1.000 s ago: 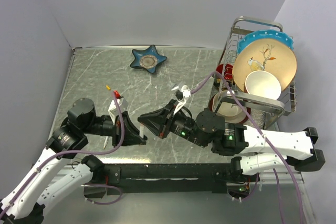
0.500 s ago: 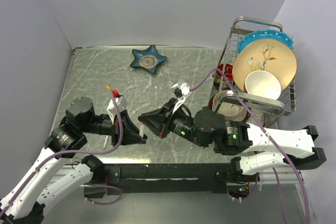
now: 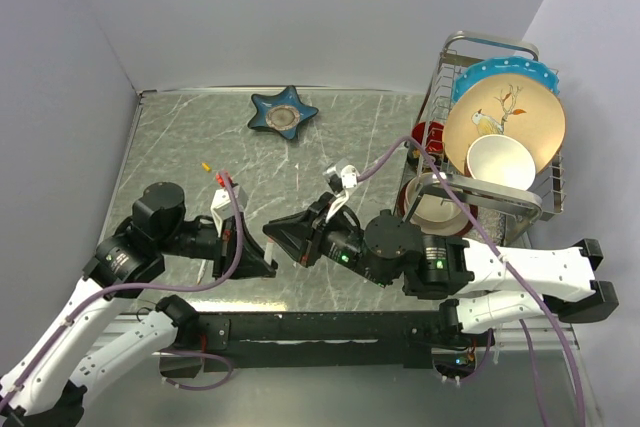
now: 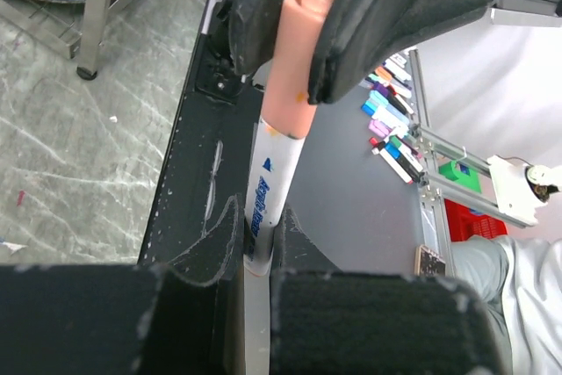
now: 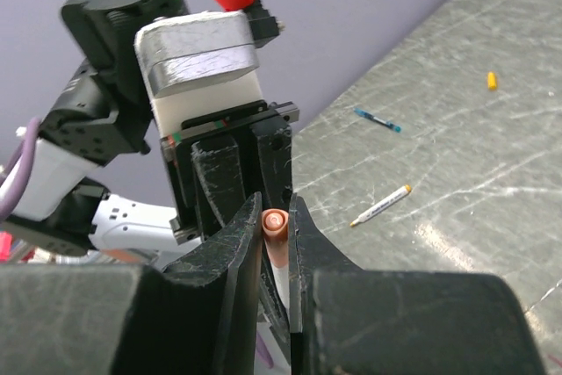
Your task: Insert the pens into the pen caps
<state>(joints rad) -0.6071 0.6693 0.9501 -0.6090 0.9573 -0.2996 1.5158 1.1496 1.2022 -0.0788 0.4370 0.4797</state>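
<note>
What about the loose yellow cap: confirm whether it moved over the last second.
No. The yellow cap keeps its spot, down and left of the star-shaped dish in the top view.

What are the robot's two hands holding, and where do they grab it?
The left gripper pinches the white pen by its barrel; the right gripper squeezes the orange cap on its far end.
</note>
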